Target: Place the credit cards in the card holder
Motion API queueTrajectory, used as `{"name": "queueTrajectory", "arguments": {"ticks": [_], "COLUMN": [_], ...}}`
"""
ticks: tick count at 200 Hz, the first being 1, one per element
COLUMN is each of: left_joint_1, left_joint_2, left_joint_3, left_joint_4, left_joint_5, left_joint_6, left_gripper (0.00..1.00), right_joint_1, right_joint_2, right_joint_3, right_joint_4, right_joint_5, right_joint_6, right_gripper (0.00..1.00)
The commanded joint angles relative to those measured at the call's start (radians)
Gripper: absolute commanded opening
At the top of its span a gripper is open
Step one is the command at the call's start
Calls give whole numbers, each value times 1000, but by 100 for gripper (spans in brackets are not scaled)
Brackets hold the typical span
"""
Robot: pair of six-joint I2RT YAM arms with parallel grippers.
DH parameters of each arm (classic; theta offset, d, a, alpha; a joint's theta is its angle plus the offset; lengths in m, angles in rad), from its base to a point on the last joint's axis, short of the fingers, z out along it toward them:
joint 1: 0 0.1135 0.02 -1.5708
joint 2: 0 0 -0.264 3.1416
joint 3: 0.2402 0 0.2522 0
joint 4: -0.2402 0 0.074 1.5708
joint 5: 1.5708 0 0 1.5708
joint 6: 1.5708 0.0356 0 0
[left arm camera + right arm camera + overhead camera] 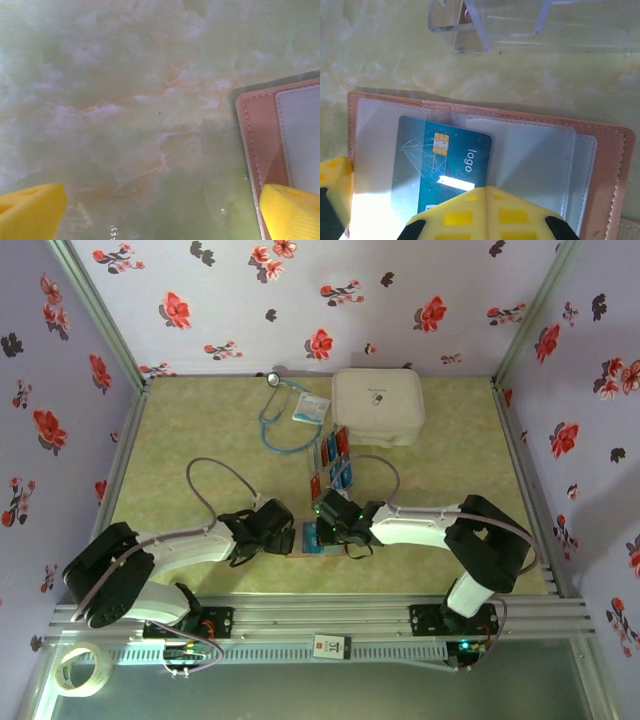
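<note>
Right gripper [326, 526]: jaws together, low over the card holder [610, 165]
Credit card [445, 160]: blue, gold chip, word "logo"; partly inside the holder's clear pocket, just ahead of these jaws
Left gripper [160, 212]: jaws wide apart, holder's corner beside one finger

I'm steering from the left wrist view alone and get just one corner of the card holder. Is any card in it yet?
Observer: Yes. The right wrist view shows a teal chip card lying on the open card holder, partly under a clear pocket.
Operator: Where is the other arm?
Observer: The right gripper is shut, with its tips over that card. I cannot tell if it pinches the card.
Operator: Any cards left to fetch?
Observer: In the top view, more credit cards, red and blue, sit farther out, between the card holder and the white case.
</note>
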Motion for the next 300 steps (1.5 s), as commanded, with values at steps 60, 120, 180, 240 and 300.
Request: {"name": "queueTrajectory", "arguments": {"ticks": [60,120,180,240,300], "left_joint_1": [7,7,8,44,60], "left_joint_2": [25,25,13,-129,-143], "left_joint_3": [-30,-32,-26,-22,-33], "left_joint_4": [26,29,17,-57,-63], "left_joint_5": [11,12,14,13,27], "left_joint_6": [9,7,10,8,14], "left_gripper": [100,100,100,100,100], "right_joint_1": [4,12,23,22,22], "right_joint_2": [43,67,82,-14,1], "right_joint_3": [46,67,85,48,22], "right_joint_4": [27,39,57,23,44], "right_joint_5": [-29,-44,-67,-21,-40], "right_joint_6": [6,13,29,36,50], "right_gripper": [0,0,0,0,0]}}
